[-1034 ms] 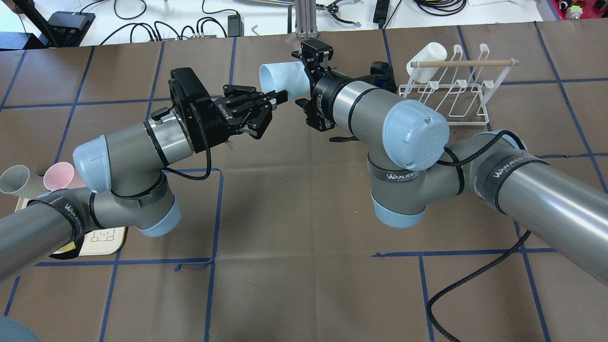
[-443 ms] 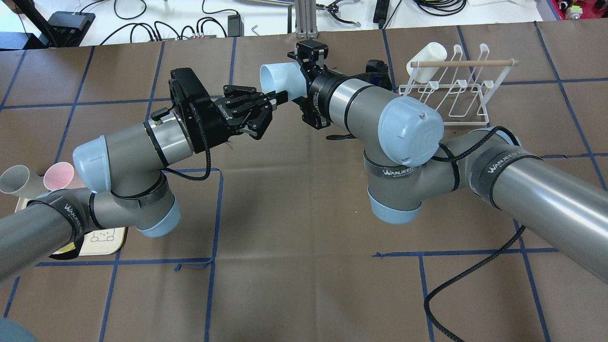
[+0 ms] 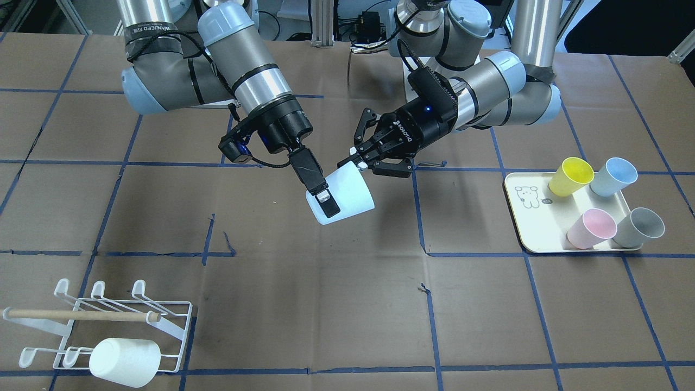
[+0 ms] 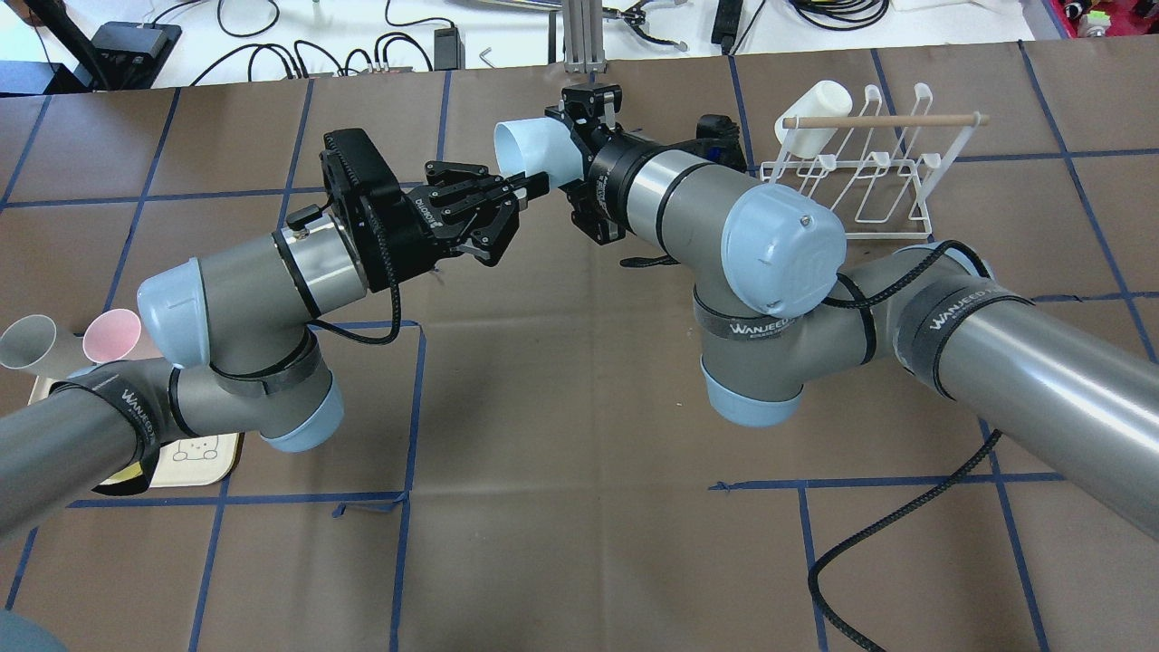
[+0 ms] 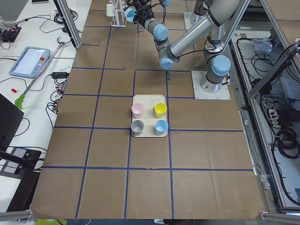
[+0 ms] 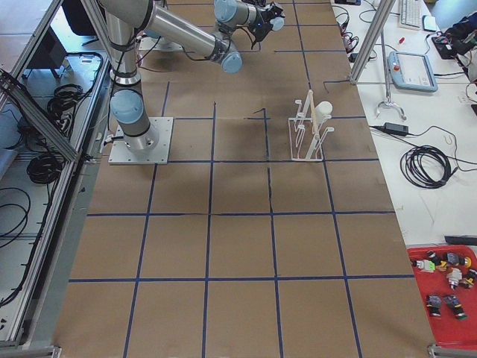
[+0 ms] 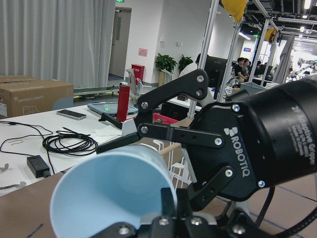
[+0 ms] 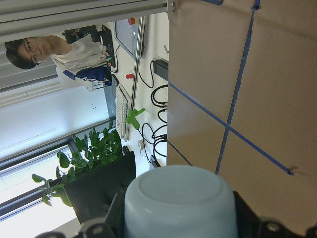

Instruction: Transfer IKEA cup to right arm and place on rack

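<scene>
Light-blue cup point(image 3: 350, 190) in mid-air above the middle of the table point(image 3: 488, 326), well apart from the rack point(image 3: 81, 314), rim pinched by the left gripper point(image 3: 352, 161); the right gripper point(image 3: 327, 205) straddles its base end (whether it presses there cannot be told).

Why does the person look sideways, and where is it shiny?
Right wrist view: its camera is tipped, so everything behind the pale blue plastic cup lies sideways. Overhead view: bright glare streaks the grey right arm.
</scene>
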